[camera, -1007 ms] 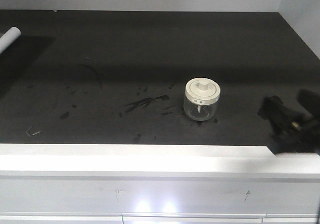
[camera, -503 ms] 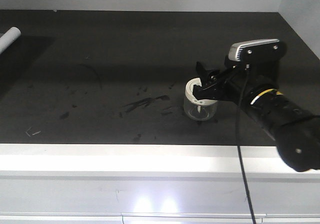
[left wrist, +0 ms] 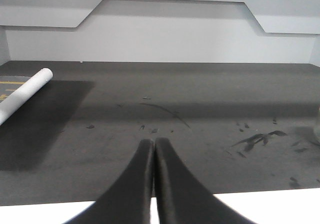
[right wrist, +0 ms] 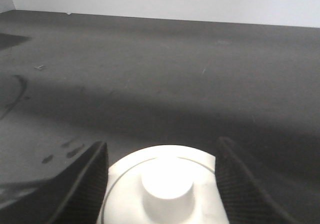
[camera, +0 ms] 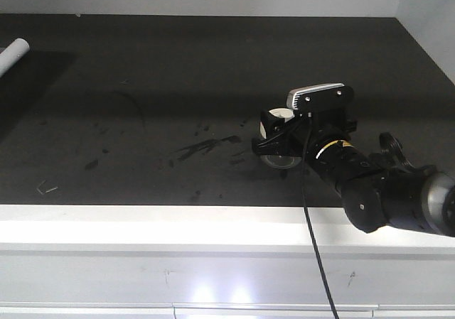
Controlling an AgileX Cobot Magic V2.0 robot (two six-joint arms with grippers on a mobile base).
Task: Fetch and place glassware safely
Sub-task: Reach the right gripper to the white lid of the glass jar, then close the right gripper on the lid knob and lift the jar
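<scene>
Front view: my right pincer (camera: 272,131) straddles the jar (camera: 279,161) on the dark counter (camera: 142,63)
Left wrist: my left pincer (left wrist: 152,146) is closed together, white roll (left wrist: 27,92) far left
Right wrist: my fingers (right wrist: 75,189) stand apart, hugging both sides of the jar's lid (right wrist: 165,184)

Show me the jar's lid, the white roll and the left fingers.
jar's lid (right wrist: 167,181): right wrist view, central knob.
white roll (left wrist: 25,93): left wrist view, mid-length.
left fingers (left wrist: 134,189): left wrist view, left-hand finger.
</scene>
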